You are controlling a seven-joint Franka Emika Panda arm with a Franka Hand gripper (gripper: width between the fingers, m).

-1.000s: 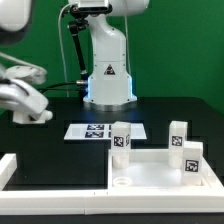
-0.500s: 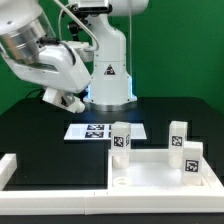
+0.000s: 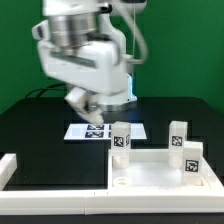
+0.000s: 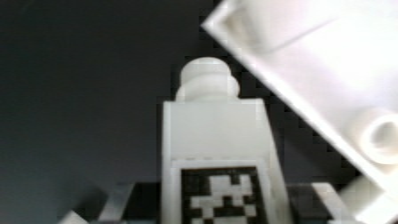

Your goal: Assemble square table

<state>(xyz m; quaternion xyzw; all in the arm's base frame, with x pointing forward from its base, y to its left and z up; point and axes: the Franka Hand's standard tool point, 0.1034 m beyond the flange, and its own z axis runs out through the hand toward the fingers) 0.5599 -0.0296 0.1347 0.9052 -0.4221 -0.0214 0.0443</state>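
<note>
In the exterior view, left to right: the arm's gripper (image 3: pixel 84 103) hangs over the marker board (image 3: pixel 98 131), while three tagged leg blocks (image 3: pixel 121 139) stand fixed in the square top's corner holes. The wrist view shows a fourth leg (image 4: pixel 215 140) clasped between the fingers beside the top's corner (image 4: pixel 320 60). Only that leg isn't attached yet. Only black-and-white tags show; the warning triangle on the robot's base (image 3: pixel 113 72) is unreadable.

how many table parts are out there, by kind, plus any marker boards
leg blocks: 4, three standing and one held in the fingers
square top: 1
marker board: 1
total: 6
</note>
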